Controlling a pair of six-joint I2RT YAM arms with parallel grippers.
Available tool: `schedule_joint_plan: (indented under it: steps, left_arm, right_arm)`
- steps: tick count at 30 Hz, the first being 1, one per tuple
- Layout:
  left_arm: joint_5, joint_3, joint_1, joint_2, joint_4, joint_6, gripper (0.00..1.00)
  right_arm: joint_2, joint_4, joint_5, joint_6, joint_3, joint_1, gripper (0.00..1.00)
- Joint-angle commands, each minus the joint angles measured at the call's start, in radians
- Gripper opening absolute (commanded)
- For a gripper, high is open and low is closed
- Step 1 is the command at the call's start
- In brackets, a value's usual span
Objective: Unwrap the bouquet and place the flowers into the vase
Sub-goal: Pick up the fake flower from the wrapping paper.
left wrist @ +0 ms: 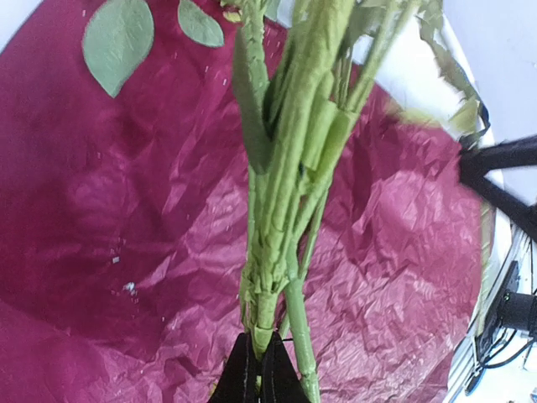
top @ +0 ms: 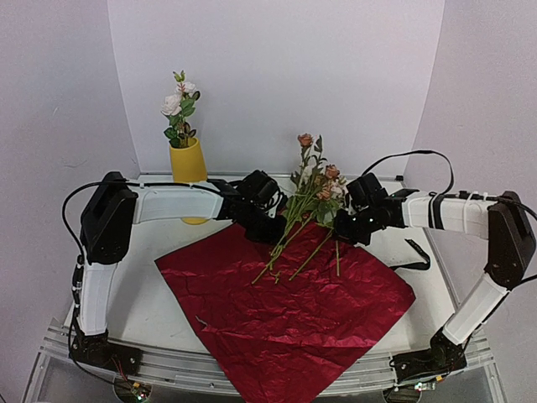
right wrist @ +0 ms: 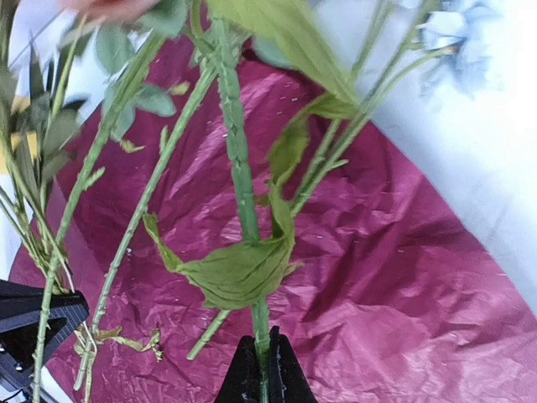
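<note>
From the overhead camera I see the dark red wrapping paper [top: 285, 319] spread open and flat on the worktop [top: 159, 294], its near corner reaching over the front edge. The flowers [top: 312, 191] are out of it. They lean as a loose bunch above the far part of the sheet, between my two arms, with rust and peach blooms uppermost and the stem ends pointing down toward the paper. I cannot tell whether those ends touch the sheet.

My left fingers [left wrist: 247, 382] are clamped together on the lower part of several green stems; overhead they sit at the left of the bunch. My right fingers [right wrist: 250, 378] are pinched on a single stem [right wrist: 239, 168] that has a folded leaf [right wrist: 239, 270] wrapped across it, at the right of the bunch. A pale blue bloom [right wrist: 440, 29] shows blurred at the top of the right wrist view.

The yellow vase [top: 187, 161] stands upright at the far left of the worktop, behind my left arm and well apart from the bunch, with white blooms [top: 178, 102] and green leaves standing in it. A black ribbon [top: 414, 254] lies on the worktop by the paper's right edge.
</note>
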Motion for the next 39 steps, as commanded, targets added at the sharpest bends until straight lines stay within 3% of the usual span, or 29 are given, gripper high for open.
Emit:
schedule_joint_plan:
  steps: [1,11,23,29,39]
  left_arm:
    - [0.006,-0.035,0.007,-0.072,0.023,-0.024,0.00]
    - [0.007,-0.058,0.007,-0.066,0.035,-0.038,0.00]
    - [0.003,-0.075,0.008,-0.060,0.041,-0.052,0.04]
    - [0.005,-0.085,0.007,-0.051,0.042,-0.073,0.05]
    - [-0.007,-0.071,0.007,-0.071,0.042,-0.079,0.56]
  right_arm:
    - [-0.082,-0.030,0.073,-0.008,0.002,-0.029,0.00]
    - [-0.120,-0.036,0.041,-0.037,0.030,-0.124,0.00]
    - [-0.180,-0.049,0.027,-0.122,0.056,-0.152,0.00]
    - [-0.238,-0.114,0.181,-0.123,0.059,-0.152,0.01]
    - [-0.274,-0.116,0.087,-0.226,0.060,-0.152,0.01]
